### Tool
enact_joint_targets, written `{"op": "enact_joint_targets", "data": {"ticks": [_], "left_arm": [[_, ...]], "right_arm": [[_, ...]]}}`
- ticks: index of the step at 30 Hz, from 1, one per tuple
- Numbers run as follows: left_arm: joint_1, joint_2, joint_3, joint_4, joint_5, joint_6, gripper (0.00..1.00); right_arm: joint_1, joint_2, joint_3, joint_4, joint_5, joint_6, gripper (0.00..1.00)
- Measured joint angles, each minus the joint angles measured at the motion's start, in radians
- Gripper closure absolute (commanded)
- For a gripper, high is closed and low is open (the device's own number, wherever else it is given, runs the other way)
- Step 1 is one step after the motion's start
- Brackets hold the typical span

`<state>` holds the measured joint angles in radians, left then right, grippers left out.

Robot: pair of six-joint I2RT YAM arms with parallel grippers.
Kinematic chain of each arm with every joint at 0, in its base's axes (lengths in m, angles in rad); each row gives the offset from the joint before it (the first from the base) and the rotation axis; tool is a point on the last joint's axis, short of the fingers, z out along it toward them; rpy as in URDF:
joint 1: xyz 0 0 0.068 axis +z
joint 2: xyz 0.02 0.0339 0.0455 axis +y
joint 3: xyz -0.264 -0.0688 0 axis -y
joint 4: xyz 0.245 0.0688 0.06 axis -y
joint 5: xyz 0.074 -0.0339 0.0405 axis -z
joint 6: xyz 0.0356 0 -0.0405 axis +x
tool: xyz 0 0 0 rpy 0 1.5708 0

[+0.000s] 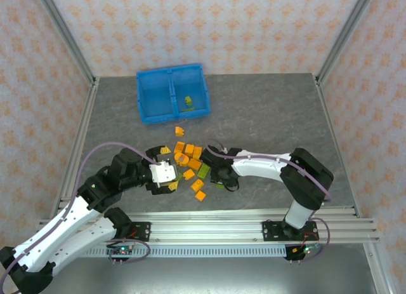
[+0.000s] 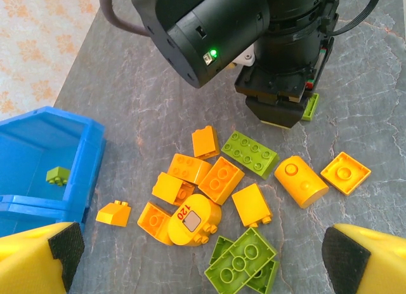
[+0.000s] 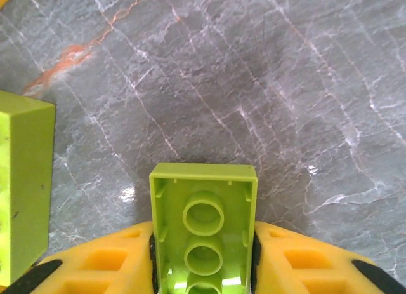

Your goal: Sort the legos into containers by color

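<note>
The right gripper (image 3: 203, 262) clamps a lime-green studded plastic brick (image 3: 204, 211). The left gripper (image 2: 202, 251) hangs open over the orange-and-green brick pile (image 1: 190, 162). At the pile's twelve o'clock, the translucent blue divided bin (image 1: 155, 100) holds two green bricks (image 1: 188, 102), so I judge nearly all sorting remains.

The left arm (image 1: 82, 208) bends at the elbow, wrist tilted down. The left gripper (image 2: 203, 259) stands wide open, its yellow fingers (image 2: 41, 259) far apart, black pads facing inward. The right arm (image 1: 266, 167) folds at a raised elbow and stretches sideways. The right gripper (image 3: 203, 262) points down, ahead of the left claw and to its right, clamped on a green brick (image 3: 203, 218) that juts past its fingertips.
</note>
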<state>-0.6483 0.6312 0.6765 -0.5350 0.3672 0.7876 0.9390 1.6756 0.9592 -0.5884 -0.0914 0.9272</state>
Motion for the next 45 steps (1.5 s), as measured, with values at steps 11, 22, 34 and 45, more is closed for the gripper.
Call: {"op": "enact_joint_targets", "data": {"ticks": [11,22,34,45], "left_arm": [[0.0,-0.048,0.0,-0.002,0.046,0.023,0.0],[0.0,-0.067,-0.029,0.137,-0.241,-0.164,0.0],[0.0,-0.045,0.002,0.169,-0.461,-0.311,0.0],[0.0,-0.019,0.003,0.169,-0.462,-0.32,0.0]], "right_arm": [[-0.003,-0.171,0.146,0.001,0.211,-0.089,0.68],[-0.086,0.207,0.775,0.163,0.231,-0.28,0.68],[-0.275,0.917,1.661,0.025,0.192,-0.407,0.65],[-0.291,1.077,1.783,0.02,0.061,-0.396,0.39]]}}
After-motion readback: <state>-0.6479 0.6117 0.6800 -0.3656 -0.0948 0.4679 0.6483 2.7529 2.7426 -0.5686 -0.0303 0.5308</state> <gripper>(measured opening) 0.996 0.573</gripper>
